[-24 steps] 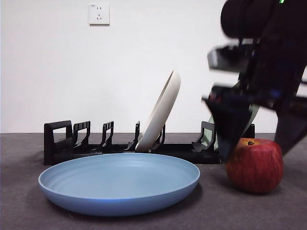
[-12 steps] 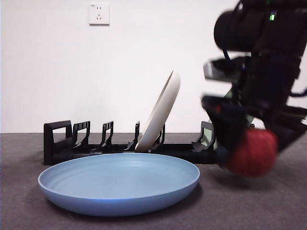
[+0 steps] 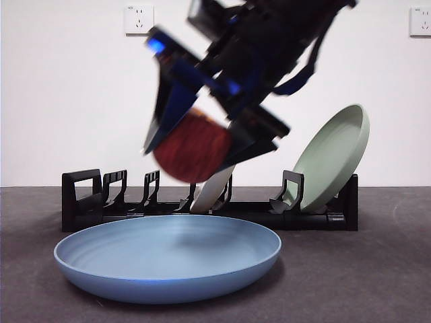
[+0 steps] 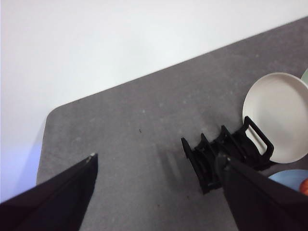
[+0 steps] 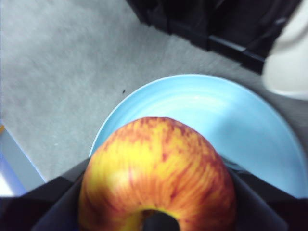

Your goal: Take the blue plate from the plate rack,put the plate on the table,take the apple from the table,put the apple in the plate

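Observation:
My right gripper (image 3: 195,145) is shut on the red apple (image 3: 192,148) and holds it in the air above the blue plate (image 3: 167,258). The right wrist view shows the apple (image 5: 156,173), red with yellow streaks, between the jaws, with the blue plate (image 5: 231,120) below it. The blue plate lies flat on the dark grey table (image 3: 350,282), in front of the black plate rack (image 3: 87,198). My left gripper (image 4: 159,192) is open and empty, high above the table; its view shows the rack (image 4: 216,156) from above.
A cream-white plate (image 3: 212,190) leans in the rack's middle, mostly behind the arm. A sage-green plate (image 3: 333,158) leans at the rack's right end. White wall behind, with sockets (image 3: 139,20) high up.
The right gripper closed on the apple, lifted it off the table at the right and carried it left and up, over the blue plate. The green plate now shows.

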Robot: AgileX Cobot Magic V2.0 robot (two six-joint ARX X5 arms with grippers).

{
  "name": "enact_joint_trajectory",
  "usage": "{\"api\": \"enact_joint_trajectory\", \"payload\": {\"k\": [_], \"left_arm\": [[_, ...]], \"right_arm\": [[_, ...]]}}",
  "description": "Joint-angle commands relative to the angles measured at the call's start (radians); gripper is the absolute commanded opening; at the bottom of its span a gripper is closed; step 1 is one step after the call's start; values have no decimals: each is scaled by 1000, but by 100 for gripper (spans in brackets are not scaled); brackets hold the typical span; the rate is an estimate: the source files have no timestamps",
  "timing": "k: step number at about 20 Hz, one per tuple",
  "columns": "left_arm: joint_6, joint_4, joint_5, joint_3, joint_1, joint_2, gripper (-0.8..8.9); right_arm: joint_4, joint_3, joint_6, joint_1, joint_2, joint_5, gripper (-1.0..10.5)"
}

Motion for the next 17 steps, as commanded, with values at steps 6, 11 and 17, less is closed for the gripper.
{"api": "enact_joint_trajectory", "payload": {"k": [6, 11, 17], "left_arm": [[-11, -28, -2, -4, 2, 39, 409], [-39, -51, -2, -4, 2, 39, 409], [-80, -79, -1, -4, 2, 39, 409]], "right_arm": [[-15, 51, -7, 34, 186, 37, -12], [-85, 51, -66, 37, 229, 129, 15], [-103, 51, -66, 37, 229, 130, 476]]}}
